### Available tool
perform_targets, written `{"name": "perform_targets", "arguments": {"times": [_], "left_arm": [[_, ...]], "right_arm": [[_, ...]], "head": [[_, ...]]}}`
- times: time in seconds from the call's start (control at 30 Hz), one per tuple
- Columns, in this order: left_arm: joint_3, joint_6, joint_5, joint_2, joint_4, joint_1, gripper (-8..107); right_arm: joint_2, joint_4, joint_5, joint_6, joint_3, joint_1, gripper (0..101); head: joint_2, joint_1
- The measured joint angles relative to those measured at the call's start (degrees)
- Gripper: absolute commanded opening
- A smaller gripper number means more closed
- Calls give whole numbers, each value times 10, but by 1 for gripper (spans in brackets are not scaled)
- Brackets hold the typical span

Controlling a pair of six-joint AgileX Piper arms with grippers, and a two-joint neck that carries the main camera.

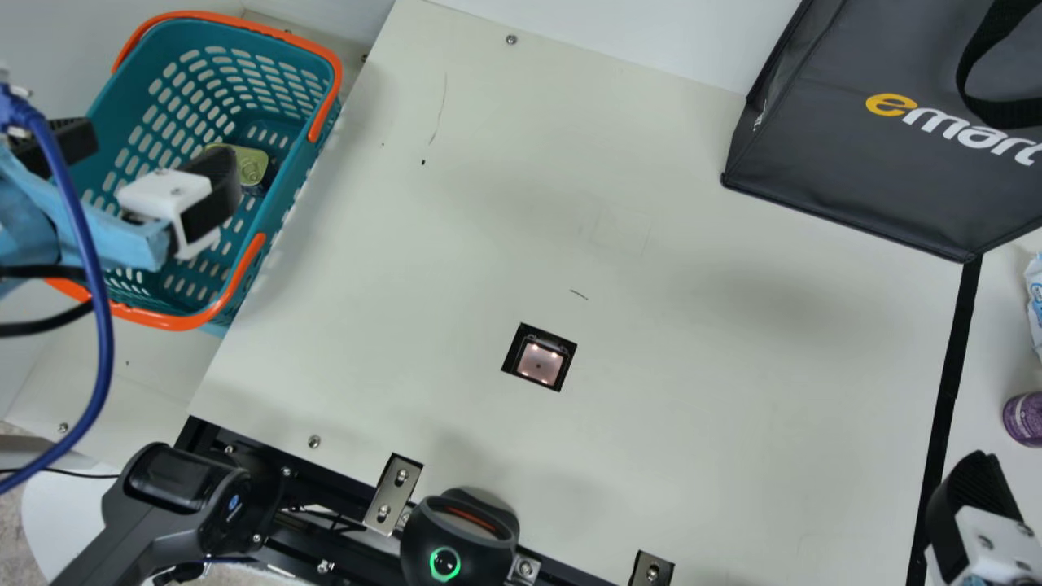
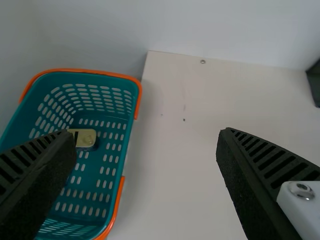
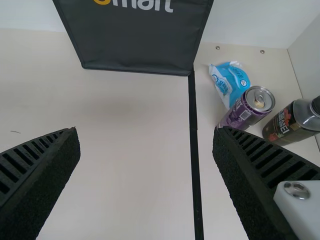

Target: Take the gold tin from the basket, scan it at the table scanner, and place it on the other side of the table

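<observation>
Bright, even light with soft shadows and a few small glows.
In the main view the light spreads evenly over the pale bench [image 1: 456, 244]; its source cannot be told. Soft shading lies beside the basket [image 1: 317, 126] at 10 o'clock, and a broad, faint shadow spreads near 3 o'clock. Inside the basket it is dimmer. Just below centre, toward 6 o'clock, the scanner window [image 1: 540, 362] is lit, with small bright spots. Between 6 and 7 o'clock, a green ring [image 1: 445, 563] glows on a round black device [image 1: 484, 535]. In the right wrist view, the purple can's [image 3: 241, 114] metal lid glints between 2 and 3 o'clock.
</observation>
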Motion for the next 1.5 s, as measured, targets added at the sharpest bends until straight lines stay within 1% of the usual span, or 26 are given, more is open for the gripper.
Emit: {"name": "perform_targets", "arguments": {"times": [0.33, 0.5, 0.67, 0.9, 1.13, 1.27, 1.37, 1.5], "left_arm": [[2, -61, -34, 37, 14, 94, 90], [-3, -64, -39, 54, 9, 136, 90], [-6, -41, -35, 71, -6, 177, 90], [-8, 31, -32, 111, -45, 237, 90], [-20, 145, -29, 170, -95, 314, 90], [-28, 216, -26, 208, -112, 353, 90], [-30, 271, -23, 232, -122, 375, 90], [-30, 328, -23, 261, -123, 386, 90]], "right_arm": [[0, 0, 0, 0, 0, 0, 95], [0, 0, 0, 0, 0, 0, 95], [0, 0, 0, 0, 0, 0, 95], [0, 0, 0, 0, 0, 0, 95], [0, 0, -1, 0, 0, 0, 95], [0, 0, -1, 0, 0, 0, 95], [0, 0, -1, 0, 0, 0, 95], [0, 0, -1, 0, 0, 0, 95]], "head": [[0, -1], [0, -1], [0, 0], [0, 0], [0, 0], [1, -1], [0, -1], [0, -1]]}}
